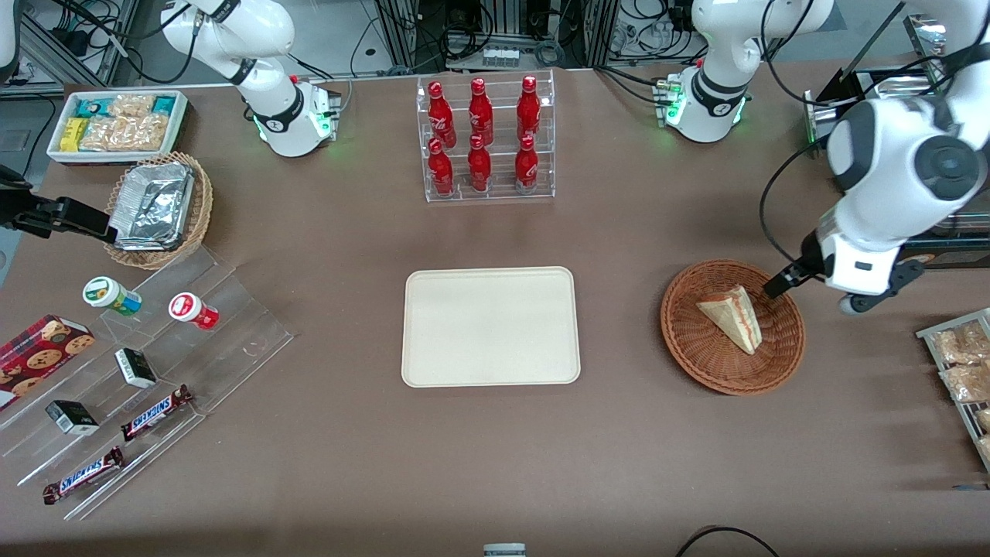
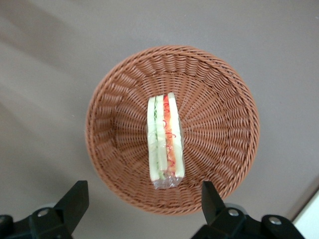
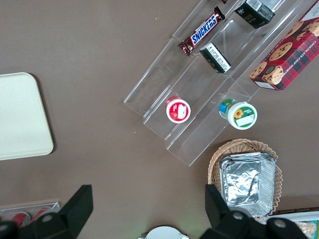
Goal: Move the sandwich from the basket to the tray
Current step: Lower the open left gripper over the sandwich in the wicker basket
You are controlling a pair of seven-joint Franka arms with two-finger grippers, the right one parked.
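Sandwich wedge lying in the dark wicker basket, gripper hovering above it with fingers spread.

The sandwich [image 1: 733, 318] is resting on its side inside the basket [image 1: 732, 327], its long axis running diagonally, with the filling stripe [image 2: 170, 137] facing up toward the wrist camera. The gripper [image 2: 142, 204] is hanging over the basket's rim, both fingers [image 2: 75, 198] wide apart and holding nothing. The cream tray [image 1: 490, 326] is lying beside the basket, toward the parked arm's end of the table.
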